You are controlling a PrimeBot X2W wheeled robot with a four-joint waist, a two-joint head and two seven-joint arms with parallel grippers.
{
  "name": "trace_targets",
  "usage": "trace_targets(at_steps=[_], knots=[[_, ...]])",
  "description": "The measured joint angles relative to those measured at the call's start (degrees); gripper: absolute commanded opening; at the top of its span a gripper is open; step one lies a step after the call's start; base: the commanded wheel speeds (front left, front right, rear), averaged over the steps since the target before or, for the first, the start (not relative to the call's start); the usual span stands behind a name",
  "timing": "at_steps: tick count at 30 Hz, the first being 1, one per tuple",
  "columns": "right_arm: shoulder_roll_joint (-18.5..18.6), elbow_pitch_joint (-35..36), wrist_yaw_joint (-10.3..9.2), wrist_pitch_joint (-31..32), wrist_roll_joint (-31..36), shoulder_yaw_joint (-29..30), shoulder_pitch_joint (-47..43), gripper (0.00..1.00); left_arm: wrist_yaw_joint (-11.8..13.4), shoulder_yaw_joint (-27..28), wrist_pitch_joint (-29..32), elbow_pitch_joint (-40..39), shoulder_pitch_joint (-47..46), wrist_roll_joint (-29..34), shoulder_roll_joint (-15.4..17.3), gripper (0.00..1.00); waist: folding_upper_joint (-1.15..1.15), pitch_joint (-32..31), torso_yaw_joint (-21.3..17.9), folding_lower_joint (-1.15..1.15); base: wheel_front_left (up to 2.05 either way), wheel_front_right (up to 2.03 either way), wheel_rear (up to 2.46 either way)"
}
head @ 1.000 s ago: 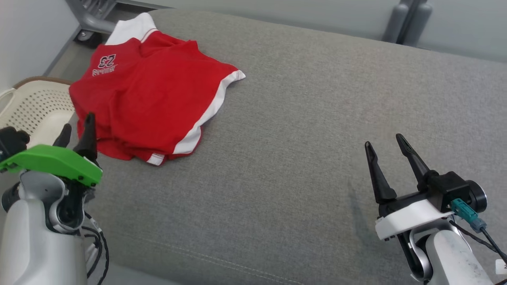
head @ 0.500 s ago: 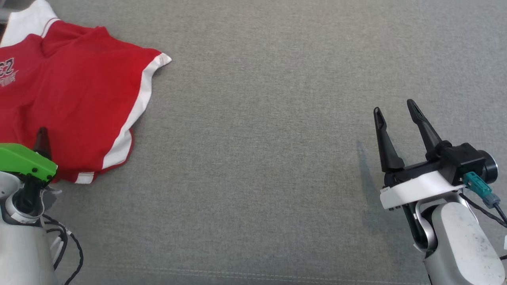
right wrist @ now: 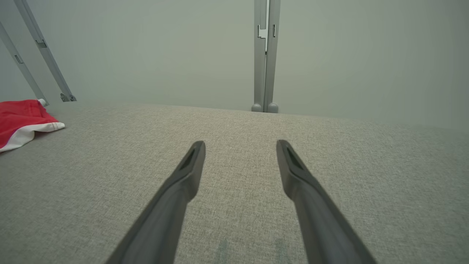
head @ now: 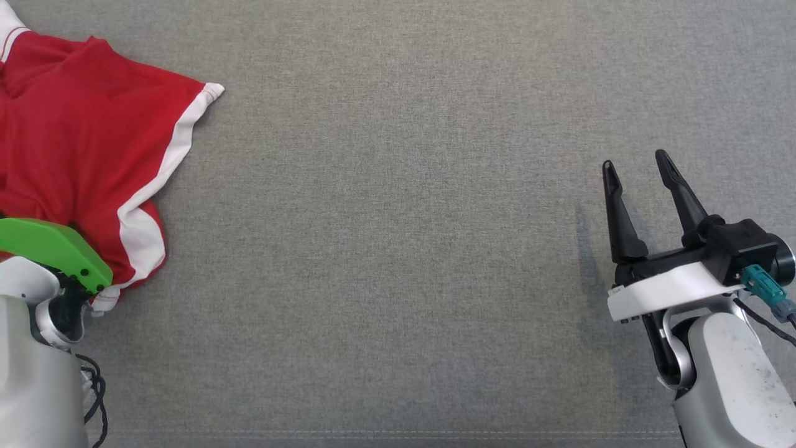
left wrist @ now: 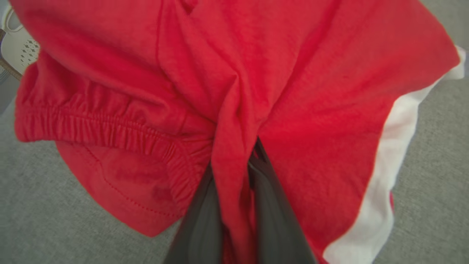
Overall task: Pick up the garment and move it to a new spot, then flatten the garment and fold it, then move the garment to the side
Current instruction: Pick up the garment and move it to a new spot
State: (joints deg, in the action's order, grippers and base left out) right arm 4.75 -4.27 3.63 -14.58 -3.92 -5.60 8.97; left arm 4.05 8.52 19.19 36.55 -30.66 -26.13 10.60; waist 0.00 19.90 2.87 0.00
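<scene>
The garment (head: 81, 143) is red with white side stripes and lies crumpled at the left of the grey cushioned surface (head: 398, 249). In the left wrist view my left gripper (left wrist: 234, 158) is shut on a raised fold of the garment (left wrist: 311, 80), next to its elastic waistband. From the head view the green wrist cover (head: 56, 246) hides those fingers at the garment's near edge. My right gripper (head: 635, 160) hovers open far to the right, nothing between its fingers (right wrist: 240, 145). A corner of the garment (right wrist: 22, 119) shows far left in the right wrist view.
A white perforated basket (left wrist: 14, 47) sits beyond the garment off the surface's left edge. Grey metal frame posts (right wrist: 265, 55) and a pale wall stand behind the surface. Bare grey fabric stretches between the two arms.
The head camera has swung, shifting the picture left. My left gripper went from open beside the garment to shut on a fold of it, and the near hem has bunched. The right gripper stays open.
</scene>
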Motion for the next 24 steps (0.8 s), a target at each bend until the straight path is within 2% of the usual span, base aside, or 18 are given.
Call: trace_targets(at_steps=[4, 9, 15, 21, 24], knots=[[0.0, -0.6, 0.2, 0.0, 0.0, 0.5, 0.0, 1.0, -2.1, -2.3, -0.4, -0.4, -1.1, 1.6, 0.1, 0.0, 0.0, -0.8, 0.8, 0.0, 0.0, 0.0, 0.0], [-0.3, -1.4, 0.4, 0.0, -0.2, 0.7, -0.2, 1.0, -5.1, -3.2, -0.7, -2.7, -4.1, 1.0, 0.0, 0.0, 0.0, -2.5, 1.7, 0.0, 0.0, 0.0, 0.0], [-0.7, -1.8, 0.57, 0.0, -0.2, 0.7, -0.8, 1.0, -9.1, -4.5, -0.1, -7.0, -7.8, -0.2, 1.3, 0.0, 0.0, -4.9, 2.9, 0.0, 0.0, 0.0, 0.0], [-1.2, -2.3, 0.93, 0.0, -0.8, -0.7, -1.4, 1.0, -10.1, -5.2, 3.5, -9.9, -10.0, -4.6, 0.7, 0.0, 0.0, -7.2, 3.4, 0.0, 0.0, 0.0, 0.0], [-1.3, -2.7, 1.08, 0.0, -1.5, -1.4, -1.4, 1.0, -10.6, -6.6, 5.6, -11.7, -10.2, -6.6, -0.8, 0.0, 0.0, -7.9, 3.0, 0.0, 0.0, 0.0, 0.0]])
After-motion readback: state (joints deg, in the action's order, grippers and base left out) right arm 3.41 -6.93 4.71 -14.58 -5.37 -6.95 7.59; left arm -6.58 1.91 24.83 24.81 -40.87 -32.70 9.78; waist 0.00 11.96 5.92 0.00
